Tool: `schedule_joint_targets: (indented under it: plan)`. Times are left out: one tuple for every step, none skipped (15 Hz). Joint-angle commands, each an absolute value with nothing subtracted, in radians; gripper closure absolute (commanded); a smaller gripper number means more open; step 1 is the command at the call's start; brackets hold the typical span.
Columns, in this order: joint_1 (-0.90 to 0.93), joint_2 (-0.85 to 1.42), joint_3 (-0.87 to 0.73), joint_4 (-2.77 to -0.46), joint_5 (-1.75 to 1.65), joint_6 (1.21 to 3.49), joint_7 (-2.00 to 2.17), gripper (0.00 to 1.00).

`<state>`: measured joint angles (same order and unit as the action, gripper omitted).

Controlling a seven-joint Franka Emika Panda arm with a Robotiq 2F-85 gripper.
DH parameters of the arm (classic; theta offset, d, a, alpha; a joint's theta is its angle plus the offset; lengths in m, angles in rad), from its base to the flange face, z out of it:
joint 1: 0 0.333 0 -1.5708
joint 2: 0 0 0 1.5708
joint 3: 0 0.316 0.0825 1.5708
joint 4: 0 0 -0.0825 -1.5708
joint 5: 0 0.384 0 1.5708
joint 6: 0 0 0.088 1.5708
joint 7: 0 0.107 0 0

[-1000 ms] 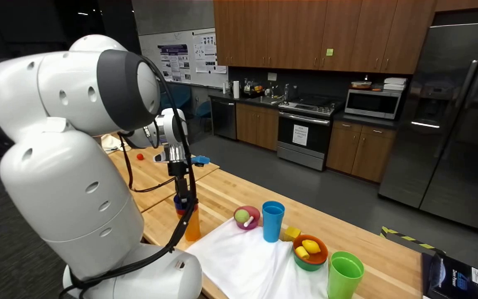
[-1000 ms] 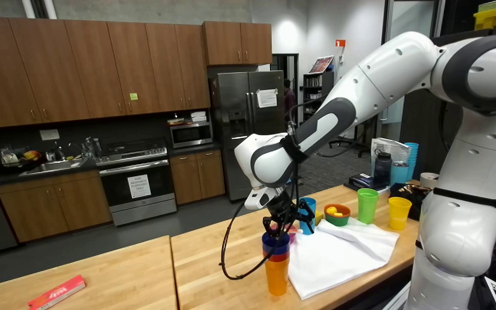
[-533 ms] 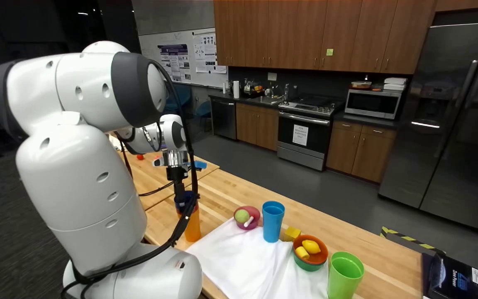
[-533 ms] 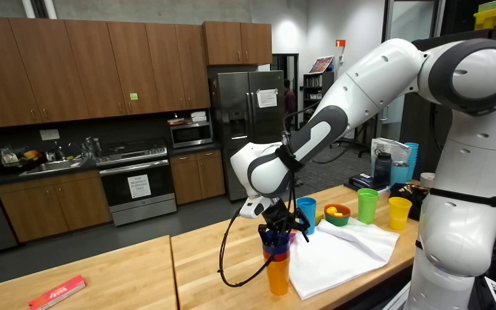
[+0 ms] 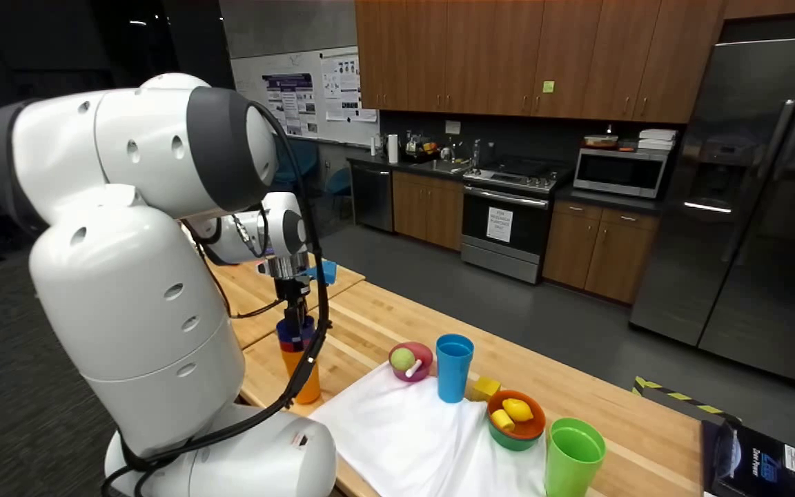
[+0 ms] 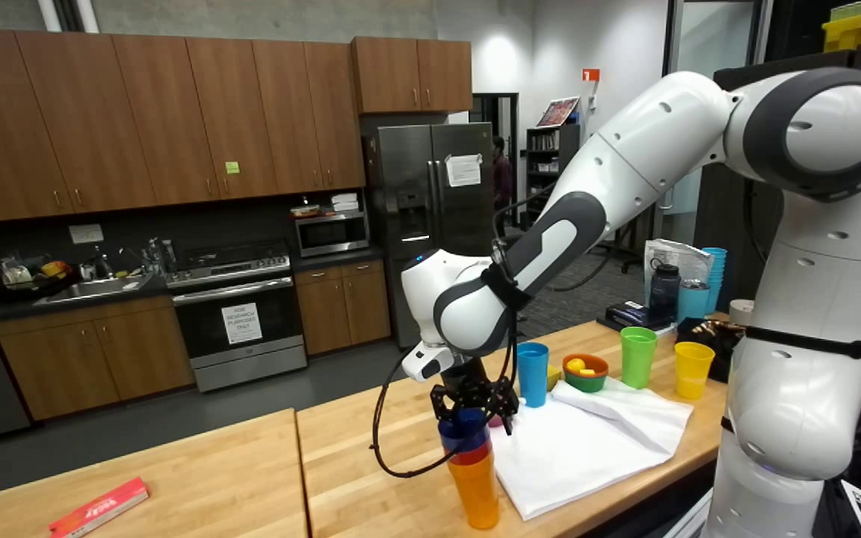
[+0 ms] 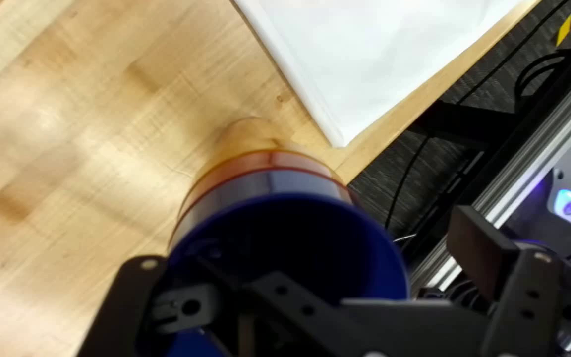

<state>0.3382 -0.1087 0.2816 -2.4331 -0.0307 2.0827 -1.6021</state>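
1. Gripper (image 7: 314, 254), black, two-fingered. Fingers spread wide, clamping nothing. Positioned at the mouth of the cup stack (image 6: 471, 469). In the wrist view, one finger overlaps the rim at left, contact uncertain; the other stands apart from it at right, with a visible gap.
2. Cup stack, nested: dark blue cup (image 6: 460, 430) uppermost, red cup (image 6: 477, 456) as a band below, orange cup (image 6: 479, 493) lowest. Stands on the wooden table (image 6: 371, 504), near a corner of the white cloth; leans somewhat in an exterior view.
3. White cloth (image 6: 587, 456), spread, wrinkled.
4. Pink bowl (image 5: 425, 353), at the cloth's edge; contains a yellow-green ball (image 5: 402, 359) and a white stick (image 5: 413, 368).
5. Light blue cup (image 5: 454, 369), upright, just beside the pink bowl.
6. Yellow block (image 5: 484, 388), between the light blue cup and the next item.
7. Orange-and-green bowl (image 5: 511, 442); contains a lemon (image 5: 518, 411) and a smaller yellow piece (image 5: 502, 420).
8. Green cup (image 5: 570, 459), upright, near that bowl.
9. Yellow cup (image 6: 693, 370), upright, beyond the green cup.
10. Pinkish-red box (image 6: 99, 509), lying on the adjoining table (image 6: 199, 478), well apart.
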Motion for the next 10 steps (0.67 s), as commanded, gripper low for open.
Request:
schedule_joint_targets:
  plan:
    - [0.338, -0.142, 0.295, -2.489, -0.056, 2.188, -1.473, 0.00]
    - [0.339, -0.144, 0.297, -2.499, -0.064, 2.212, -1.444, 0.00]
    - [0.339, -0.154, 0.299, -2.514, -0.077, 2.232, -1.418, 0.00]
    - [0.340, -0.156, 0.302, -2.523, -0.095, 2.248, -1.394, 0.25]
    - [0.341, -0.154, 0.303, -2.527, -0.102, 2.258, -1.372, 0.27]
    - [0.341, -0.153, 0.302, -2.530, -0.104, 2.259, -1.359, 0.32]
    - [0.341, -0.154, 0.300, -2.532, -0.102, 2.258, -1.349, 0.39]
    - [0.342, -0.155, 0.301, -2.532, -0.106, 2.259, -1.331, 0.48]
    - [0.343, -0.158, 0.300, -2.535, -0.107, 2.258, -1.323, 0.55]
    - [0.343, -0.162, 0.300, -2.538, -0.109, 2.257, -1.313, 0.65]
